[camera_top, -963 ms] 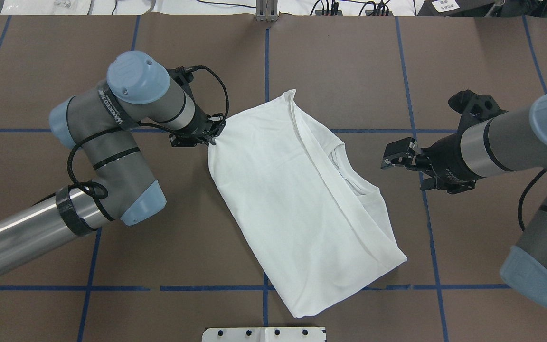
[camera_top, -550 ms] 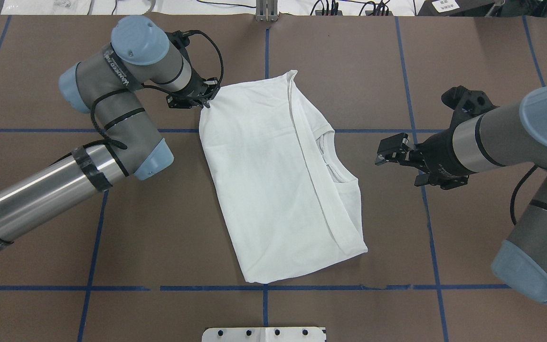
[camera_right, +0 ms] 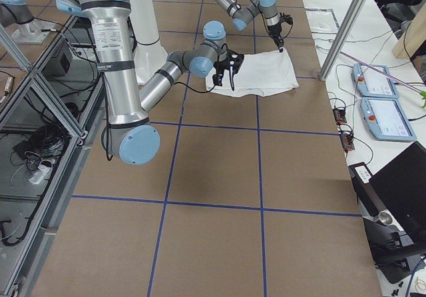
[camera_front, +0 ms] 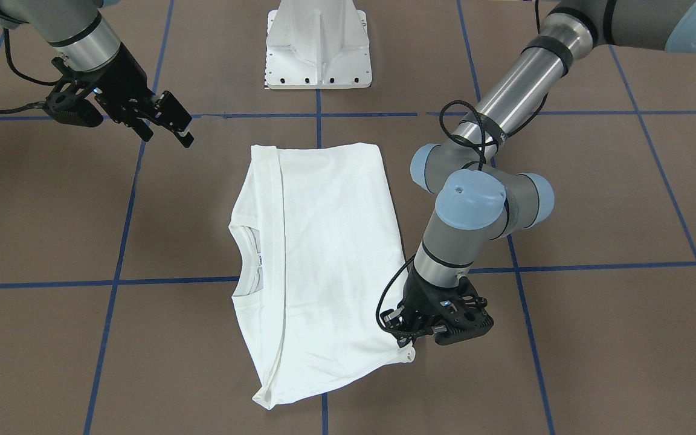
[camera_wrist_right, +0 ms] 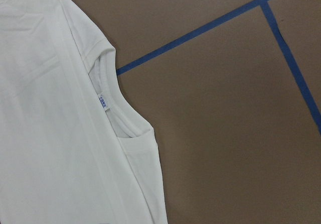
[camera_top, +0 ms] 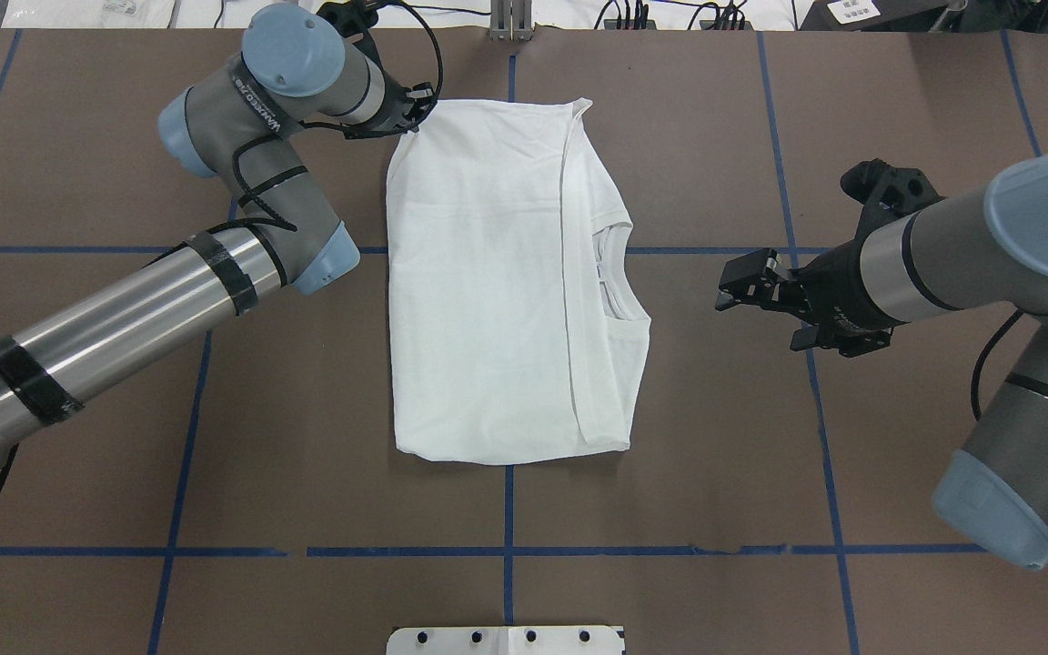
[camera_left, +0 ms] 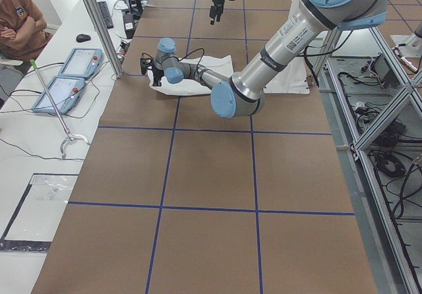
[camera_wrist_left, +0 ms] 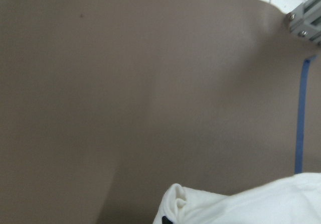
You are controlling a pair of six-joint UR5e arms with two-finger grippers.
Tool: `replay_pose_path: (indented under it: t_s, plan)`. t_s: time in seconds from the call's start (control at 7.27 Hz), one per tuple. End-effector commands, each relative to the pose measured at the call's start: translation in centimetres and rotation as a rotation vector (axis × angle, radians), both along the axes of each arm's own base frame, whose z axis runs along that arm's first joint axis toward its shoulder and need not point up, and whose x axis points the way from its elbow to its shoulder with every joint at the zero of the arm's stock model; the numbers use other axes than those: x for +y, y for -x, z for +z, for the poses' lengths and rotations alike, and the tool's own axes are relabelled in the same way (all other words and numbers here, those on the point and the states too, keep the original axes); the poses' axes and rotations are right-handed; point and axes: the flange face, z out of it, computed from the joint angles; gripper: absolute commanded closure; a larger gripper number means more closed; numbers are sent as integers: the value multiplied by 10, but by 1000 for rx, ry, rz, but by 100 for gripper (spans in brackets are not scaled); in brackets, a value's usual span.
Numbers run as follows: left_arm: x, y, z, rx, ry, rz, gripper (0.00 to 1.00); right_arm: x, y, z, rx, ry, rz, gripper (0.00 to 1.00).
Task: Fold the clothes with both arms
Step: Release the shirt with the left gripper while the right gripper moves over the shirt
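Shirt lies folded lengthwise mid-bench, its collar toward the right hand, which hovers spread just beside it. Left hand pinches the far corner, seemingly squaring the cloth. Next, I'd guess, both hands must grip one end for a crosswise fold.

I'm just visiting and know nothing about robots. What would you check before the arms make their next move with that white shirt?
1. Left tool gripping the shirt: ok, shut on one far corner.
2. Right tool free: ok, open, empty, apart from the cloth on the collar side.
3. Shirt flat on the table: ok, except the pinched corner, slightly raised.
4. Edges in line with the blue tape lines: ok, roughly.
5. Sleeves tucked inside the fold: cannot tell, hidden.
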Motion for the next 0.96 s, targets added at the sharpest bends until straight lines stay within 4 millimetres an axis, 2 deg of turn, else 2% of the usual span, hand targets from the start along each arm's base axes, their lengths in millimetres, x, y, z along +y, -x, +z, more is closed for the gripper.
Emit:
replay_pose_path:
  t_s: [0.0,0.28,0.41,0.55,0.83]
  plan:
    - [-9,-14,-24,41,-52,-6,100,-6,-3,2,6,-4,9,0]
    - [-15,-15,-20,30,-64,-38,100,-10,-4,7,14,0,15,0]
    - [-18,-13,-20,18,-76,-64,15,-10,-4,8,15,2,14,0]
    - [-18,-12,-19,15,-81,-72,0,-11,-3,5,12,-2,15,0]
    - [-20,-7,-22,24,-92,-74,0,-18,2,-12,-8,-23,22,0]
